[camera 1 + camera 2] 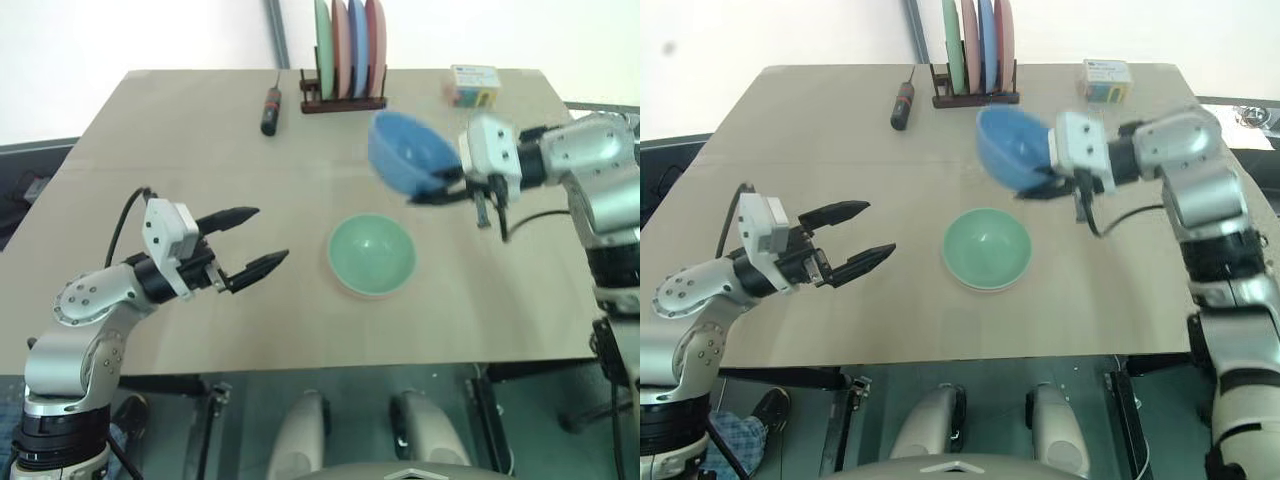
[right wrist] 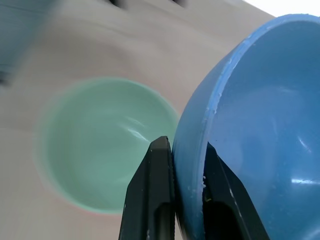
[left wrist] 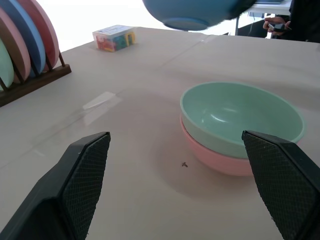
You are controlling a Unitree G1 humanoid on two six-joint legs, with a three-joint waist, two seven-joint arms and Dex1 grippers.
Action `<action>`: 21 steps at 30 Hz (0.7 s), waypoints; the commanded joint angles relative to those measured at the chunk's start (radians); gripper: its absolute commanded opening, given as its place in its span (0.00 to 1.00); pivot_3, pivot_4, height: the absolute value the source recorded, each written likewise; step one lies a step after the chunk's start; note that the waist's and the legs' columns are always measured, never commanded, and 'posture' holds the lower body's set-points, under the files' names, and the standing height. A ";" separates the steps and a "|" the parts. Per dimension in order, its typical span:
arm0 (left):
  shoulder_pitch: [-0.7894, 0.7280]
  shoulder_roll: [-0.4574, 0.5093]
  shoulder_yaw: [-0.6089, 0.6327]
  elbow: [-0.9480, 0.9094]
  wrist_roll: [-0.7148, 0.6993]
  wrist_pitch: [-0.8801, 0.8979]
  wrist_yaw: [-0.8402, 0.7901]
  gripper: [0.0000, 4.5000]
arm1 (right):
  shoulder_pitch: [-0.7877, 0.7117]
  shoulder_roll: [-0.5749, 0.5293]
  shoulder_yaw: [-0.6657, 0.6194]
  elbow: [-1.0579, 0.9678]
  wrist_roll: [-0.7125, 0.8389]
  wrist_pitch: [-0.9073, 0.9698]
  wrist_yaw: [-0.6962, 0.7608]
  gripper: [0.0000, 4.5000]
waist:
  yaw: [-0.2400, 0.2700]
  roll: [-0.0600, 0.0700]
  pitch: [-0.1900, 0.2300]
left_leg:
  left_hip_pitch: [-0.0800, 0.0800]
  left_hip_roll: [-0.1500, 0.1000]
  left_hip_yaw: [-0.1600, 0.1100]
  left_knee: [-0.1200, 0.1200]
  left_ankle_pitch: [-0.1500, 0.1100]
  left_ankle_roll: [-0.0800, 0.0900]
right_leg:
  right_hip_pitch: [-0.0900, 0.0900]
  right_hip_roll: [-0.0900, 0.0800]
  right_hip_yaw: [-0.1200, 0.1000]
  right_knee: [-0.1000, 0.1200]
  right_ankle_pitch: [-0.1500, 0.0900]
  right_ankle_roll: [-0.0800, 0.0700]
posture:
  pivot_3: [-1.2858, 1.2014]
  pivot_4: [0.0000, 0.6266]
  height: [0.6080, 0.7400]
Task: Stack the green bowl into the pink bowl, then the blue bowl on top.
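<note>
Right hand (image 1: 440,190) is clamped on the rim of the blue bowl (image 1: 405,150), one finger inside the wall, one outside. The bowl is airborne and tilted, upper right of centre in the left eye view, up and right of the stack and not yet over it.

Green bowl (image 1: 372,254) already sits nested in the pink bowl (image 3: 220,161), centre of the tabletop (image 1: 160,150); from the left wrist view the pink rim shows just below the green one. So only the blue placement is left, as I read it.

Left hand (image 1: 248,240) hangs wide open and empty at lower left, well apart from the stack.

Risks from here:
- Thin pinch on one rim edge only. The bowl is smooth, so it could pivot or slip out between the fingers if the arm swings fast.
- The bowl is carried tilted. Released like that, one edge hits the green rim first and it likely skids off or sits cocked instead of nesting.
- Off-centre descent could shove the two-bowl stack across the tabletop; nothing braces it, since the left hand isn't near.
- The inner finger could get trapped between the blue and green walls if the bowl is pushed down fully before release.
- Plate rack (image 1: 343,60) at top centre and the screwdriver (image 1: 270,108) are far enough away; low concern.
</note>
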 commanded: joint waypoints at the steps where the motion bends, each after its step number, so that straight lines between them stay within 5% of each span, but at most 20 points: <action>1: -0.029 0.019 -0.002 0.009 0.005 -0.027 -0.017 1.00 | 0.030 -0.034 0.001 -0.188 0.023 0.085 -0.046 0.04 | -0.001 0.000 0.000 | 0.001 0.000 0.001 0.001 0.000 0.000 | 0.000 0.000 0.001 0.000 0.000 0.000 | 0.52 0.24 1.00; 3: -0.035 0.018 -0.009 0.017 0.009 -0.030 -0.022 1.00 | 0.044 -0.031 0.016 -0.243 0.019 0.114 -0.078 0.04 | -0.002 0.000 0.000 | 0.002 0.000 0.002 0.001 0.000 0.000 | 0.000 0.001 0.002 0.001 0.000 0.000 | 0.52 0.24 1.00; 9: -0.043 0.015 -0.017 0.030 0.016 -0.033 -0.024 1.00 | 0.026 -0.027 0.017 -0.297 0.050 0.181 -0.128 0.67 | 0.002 -0.001 0.000 | 0.001 0.001 0.001 0.002 0.000 0.000 | 0.000 0.002 0.002 0.001 0.000 0.000 | 0.52 0.24 1.00; 11: -0.046 0.014 -0.019 0.034 0.017 -0.033 -0.022 1.00 | 0.009 -0.020 0.007 -0.293 0.066 0.202 -0.144 0.80 | 0.002 -0.001 0.000 | 0.001 0.001 0.002 0.002 0.000 0.000 | 0.000 0.002 0.002 0.001 0.000 0.000 | 0.52 0.24 1.00; 21: 0.066 -0.011 0.039 -0.057 0.000 0.022 0.092 1.00 | 0.145 -0.022 -0.248 -0.114 0.259 0.265 -0.224 0.80 | 0.007 -0.003 -0.001 | 0.001 0.001 0.002 0.002 0.000 0.000 | 0.002 0.001 0.002 -0.002 0.000 0.000 | 0.52 0.24 1.00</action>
